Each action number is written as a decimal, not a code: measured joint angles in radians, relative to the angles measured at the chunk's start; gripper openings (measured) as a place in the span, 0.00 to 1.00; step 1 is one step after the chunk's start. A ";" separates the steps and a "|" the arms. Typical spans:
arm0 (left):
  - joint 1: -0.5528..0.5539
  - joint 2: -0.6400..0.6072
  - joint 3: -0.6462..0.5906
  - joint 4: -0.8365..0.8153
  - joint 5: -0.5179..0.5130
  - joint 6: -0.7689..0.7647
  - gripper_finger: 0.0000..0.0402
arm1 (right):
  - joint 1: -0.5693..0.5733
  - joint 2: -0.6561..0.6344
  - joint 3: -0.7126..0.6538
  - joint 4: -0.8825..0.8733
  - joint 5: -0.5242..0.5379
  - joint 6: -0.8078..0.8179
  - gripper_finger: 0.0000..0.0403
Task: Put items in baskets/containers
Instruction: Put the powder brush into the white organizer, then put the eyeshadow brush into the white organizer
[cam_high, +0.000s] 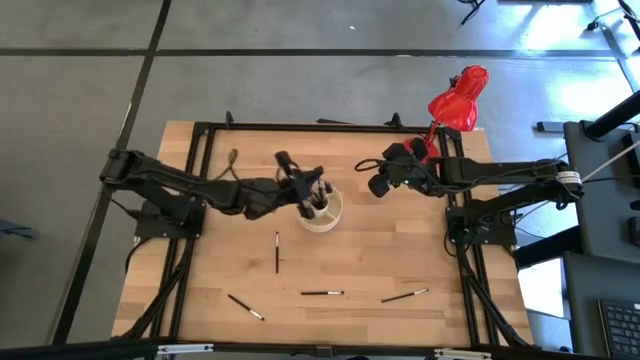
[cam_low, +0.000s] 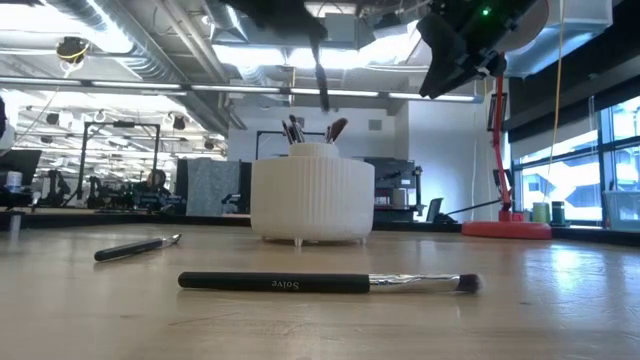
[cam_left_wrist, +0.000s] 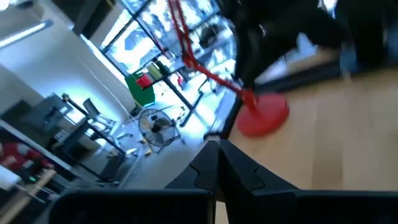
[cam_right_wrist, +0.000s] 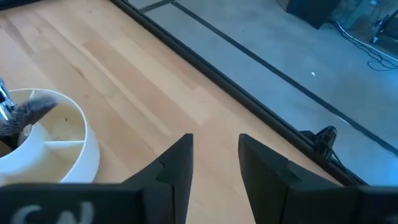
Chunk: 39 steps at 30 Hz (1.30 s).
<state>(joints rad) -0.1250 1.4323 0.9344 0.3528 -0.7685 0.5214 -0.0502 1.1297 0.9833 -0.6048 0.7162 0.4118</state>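
Note:
A round cream container (cam_high: 322, 208) with inner dividers stands mid-table and holds several dark-handled brushes upright (cam_low: 292, 130). My left gripper (cam_high: 303, 186) hovers over its left rim, shut (cam_left_wrist: 217, 144), and a thin dark brush (cam_low: 320, 78) hangs below it above the container. My right gripper (cam_high: 378, 186) hangs open (cam_right_wrist: 216, 140) in the air to the right of the container (cam_right_wrist: 50, 146). Several more brushes lie flat on the table toward the near edge: (cam_high: 277, 252), (cam_high: 245, 307), (cam_high: 322, 293), (cam_high: 404, 296); two of these appear in the low view (cam_low: 330, 283), (cam_low: 135, 248). My left gripper holds the brush by its upper end; the place of contact is cut off by the low view's top edge, and the wrist view does not show it. The brush hangs nearly upright, lifted clear. Its lower end (cam_low: 325, 108) is just above the brushes standing in the container.
A red desk lamp (cam_high: 458, 100) stands at the far right, its round base (cam_low: 505, 228) on the table beyond the right gripper. A black frame (cam_high: 200, 140) runs around the table. Bare wood lies between the container and the loose brushes.

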 joint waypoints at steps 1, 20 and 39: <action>0.002 0.022 0.000 0.006 -0.002 0.035 0.01 | 0.000 0.000 0.000 0.000 0.000 0.000 0.32; -0.078 0.153 0.000 0.004 -0.233 0.101 0.02 | 0.000 0.000 0.000 -0.032 -0.002 -0.019 0.32; -0.086 0.152 0.063 -0.178 -0.319 -0.247 0.33 | 0.000 0.000 0.000 -0.077 -0.062 -0.027 0.32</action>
<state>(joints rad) -0.2112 1.5845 0.9975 0.1745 -1.0879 0.2740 -0.0502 1.1297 0.9833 -0.6815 0.6540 0.3851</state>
